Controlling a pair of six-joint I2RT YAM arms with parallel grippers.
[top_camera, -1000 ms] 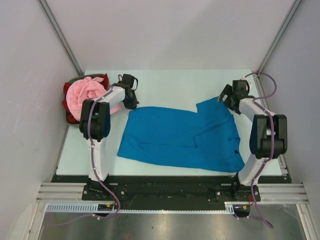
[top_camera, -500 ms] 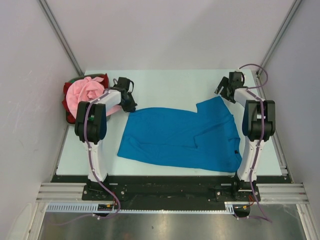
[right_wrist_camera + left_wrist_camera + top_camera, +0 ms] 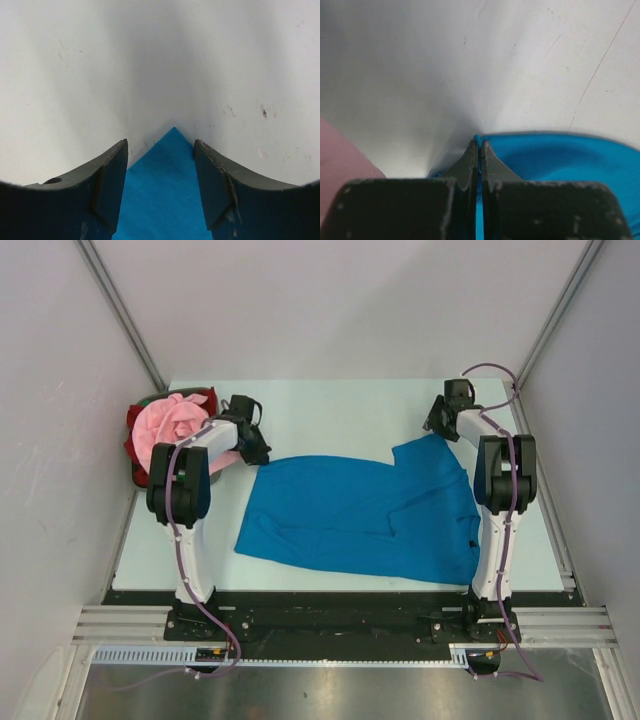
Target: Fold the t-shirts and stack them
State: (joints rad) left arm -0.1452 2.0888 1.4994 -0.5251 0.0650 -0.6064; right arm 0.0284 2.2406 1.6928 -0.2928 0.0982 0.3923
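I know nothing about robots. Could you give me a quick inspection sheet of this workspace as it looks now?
Surface: pale flat tabletop, faintly scuffed.
Job's things: bright blue cloth t-shirt spread flat mid-table; light pink cloth shirt bunched on a red cloth shirt at the far left.
Clutter: nothing seen.
Grippers: left gripper shut on the blue shirt's far left corner; right gripper open, jaws either side of its far right corner.
Cables: purple cables run along both arms.
Surroundings: plain pale walls; metal rails at the near edge.
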